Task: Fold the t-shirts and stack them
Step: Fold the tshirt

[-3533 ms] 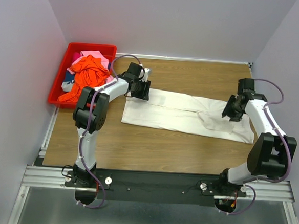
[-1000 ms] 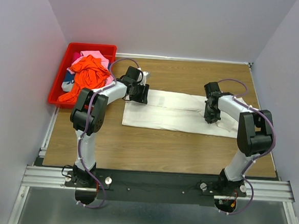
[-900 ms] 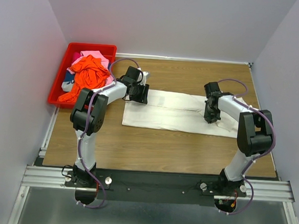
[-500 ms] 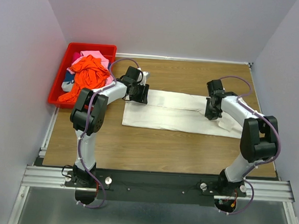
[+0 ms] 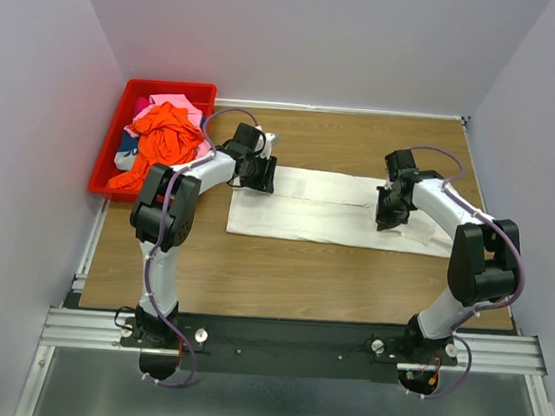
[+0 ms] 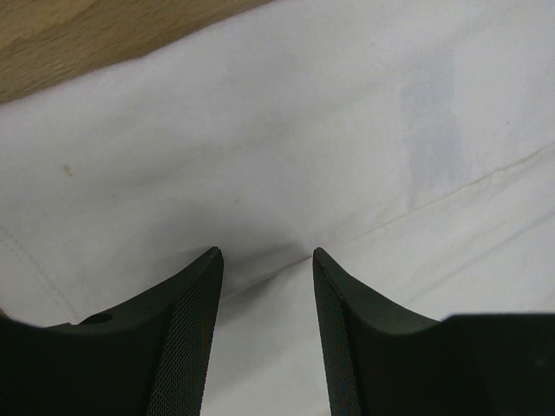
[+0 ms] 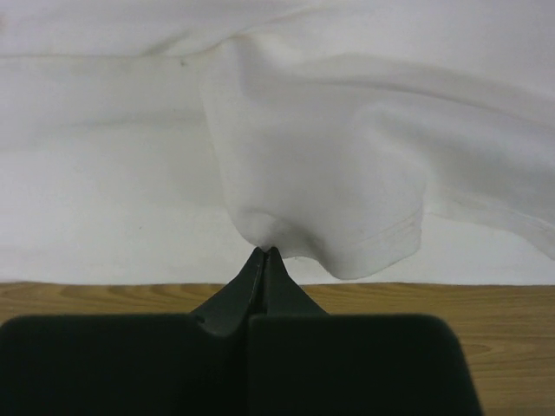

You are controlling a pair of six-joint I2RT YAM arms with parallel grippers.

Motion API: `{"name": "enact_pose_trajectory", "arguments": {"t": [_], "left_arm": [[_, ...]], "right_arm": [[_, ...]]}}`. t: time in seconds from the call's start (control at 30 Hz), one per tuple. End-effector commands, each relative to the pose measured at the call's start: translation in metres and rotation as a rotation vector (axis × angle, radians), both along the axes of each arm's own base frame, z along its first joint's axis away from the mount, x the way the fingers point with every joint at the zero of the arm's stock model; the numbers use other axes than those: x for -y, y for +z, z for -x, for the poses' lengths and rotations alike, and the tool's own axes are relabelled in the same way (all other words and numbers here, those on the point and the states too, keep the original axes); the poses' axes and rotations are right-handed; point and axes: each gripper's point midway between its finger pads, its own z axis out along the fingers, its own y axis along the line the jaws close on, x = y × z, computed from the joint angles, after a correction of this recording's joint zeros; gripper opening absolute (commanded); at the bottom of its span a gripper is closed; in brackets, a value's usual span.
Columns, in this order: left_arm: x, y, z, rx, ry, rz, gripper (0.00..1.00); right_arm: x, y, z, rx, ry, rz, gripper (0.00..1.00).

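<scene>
Right tool (image 7: 265,253) has just pinched an edge of the white t-shirt (image 7: 329,173); left tool (image 6: 264,256) stays open on the cloth; folding can go on.

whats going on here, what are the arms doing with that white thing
Two robot arms are folding a white t-shirt already folded into a long strip on the wooden table. The right gripper is shut on a pinch of cloth near the shirt's right end. The left gripper is open, with its fingers down on the shirt's left end. More shirts, including an orange-red one, wait in the red bin at the far left.
</scene>
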Motion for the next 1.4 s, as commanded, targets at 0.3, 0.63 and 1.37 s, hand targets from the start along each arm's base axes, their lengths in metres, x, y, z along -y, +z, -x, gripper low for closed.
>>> {"name": "enact_pose_trajectory", "arguments": {"t": [0.3,0.63,1.37], "left_arm": [[0.002,-0.003,0.005,-0.032,-0.013,-0.003,0.54],[0.003,-0.001,0.005,-0.030,-0.015,-0.002,0.54],[0.024,-0.004,-0.030,-0.007,-0.030,0.067,0.54]], "right_arm": [[-0.028,-0.004,0.023,-0.118,0.062,-0.165,0.00],[-0.033,0.005,0.020,-0.104,0.054,-0.191,0.14],[0.112,0.027,-0.067,0.103,-0.371,-0.011,0.66]]}}
